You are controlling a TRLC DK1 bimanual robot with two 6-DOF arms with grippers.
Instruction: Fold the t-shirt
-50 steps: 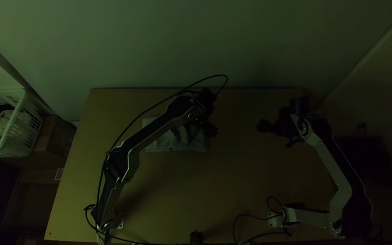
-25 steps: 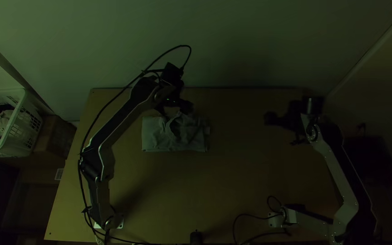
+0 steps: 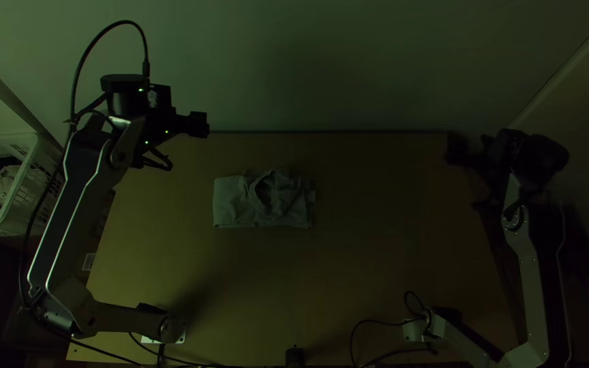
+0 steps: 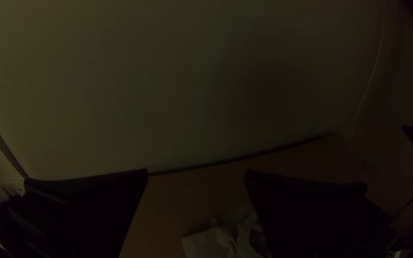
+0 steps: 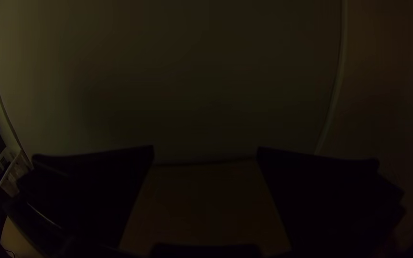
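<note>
Your light wooden table (image 3: 376,272) stretches between the two arms, and a white slotted plastic basket (image 3: 41,184) stands off its left edge. Your grey-green cloth T-shirt (image 3: 233,201) lies on the table left of the middle, towards the far side, folded into a compact rectangle with its upper layer rumpled around a dark opening. Your left claw (image 3: 184,144), black with wide flat fingers, is open to the left of the shirt and farther back, apart from it, near the table's far left corner. Your right claw (image 3: 468,177), of the same black make, is open too, well to the shirt's right, by the table's far right corner.
</note>
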